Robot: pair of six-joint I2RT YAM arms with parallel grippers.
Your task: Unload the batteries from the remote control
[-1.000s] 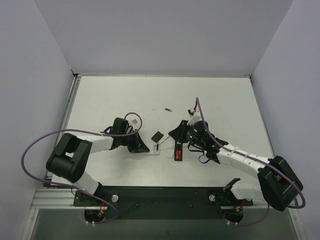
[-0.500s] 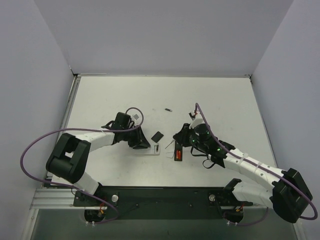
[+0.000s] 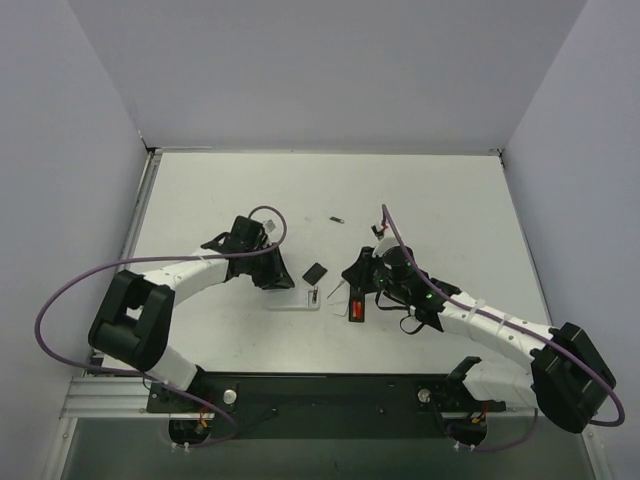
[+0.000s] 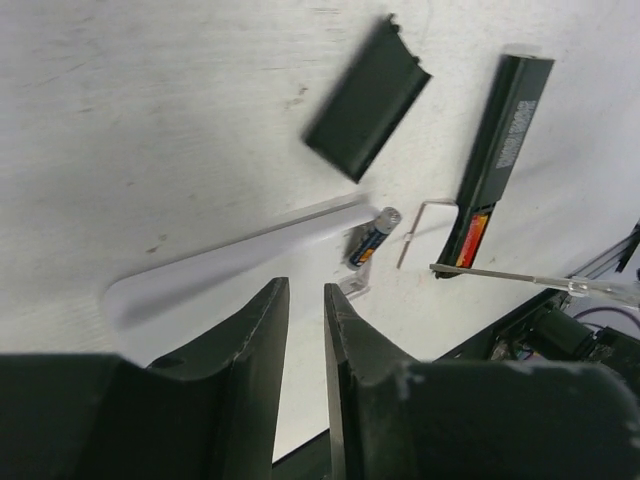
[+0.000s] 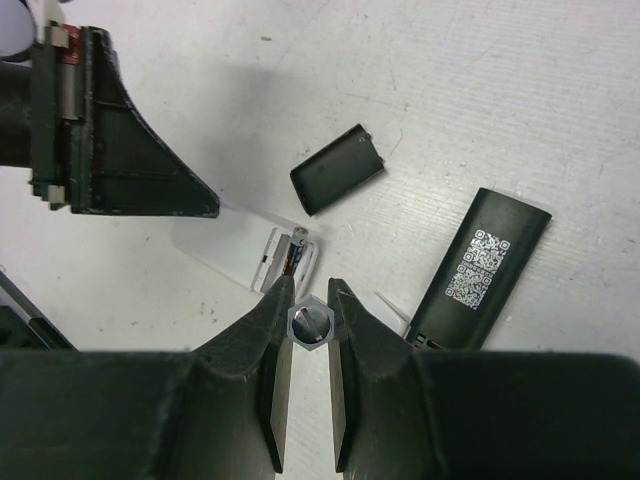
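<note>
Table (image 3: 450, 200) bears one remote control (image 4: 500, 130), two batteries (image 4: 375, 235).

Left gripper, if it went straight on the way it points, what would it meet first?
Probably the white remote just ahead of the left gripper; the black cover lies beyond. Depth unclear.

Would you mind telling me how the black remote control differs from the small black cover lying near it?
The remote control is long and slim; the cover is short and stubby. The remote control carries a white printed label, while the cover is plain. Both are black and lie flat on the table, apart.
</note>
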